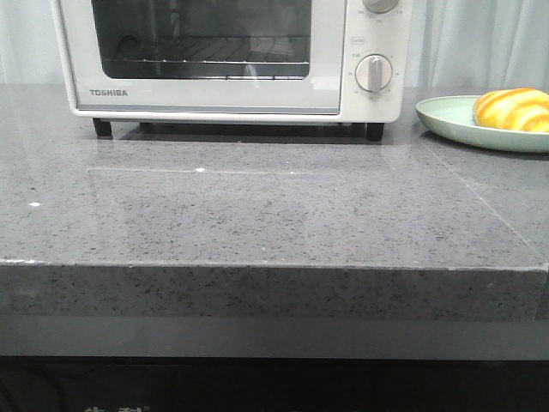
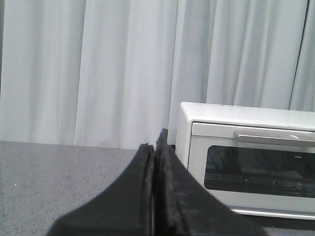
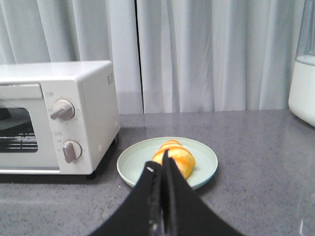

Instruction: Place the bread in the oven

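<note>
The bread [image 1: 515,108], golden-yellow with orange stripes, lies on a pale green plate [image 1: 446,118] at the right of the counter. It also shows in the right wrist view [image 3: 178,155], beyond my right gripper [image 3: 161,164], which is shut and empty, short of the plate [image 3: 138,164]. The white Toshiba oven [image 1: 330,77] stands at the back with its glass door closed. In the left wrist view the oven [image 2: 197,152] is ahead and to one side of my left gripper [image 2: 155,145], which is shut and empty. Neither gripper shows in the front view.
Grey speckled counter [image 1: 274,215] with its front edge near the camera. White curtains [image 3: 206,54] hang behind. A white appliance [image 3: 302,91] stands on the counter beyond the plate, on the side away from the oven. The oven's knobs [image 1: 374,73] are on its right panel.
</note>
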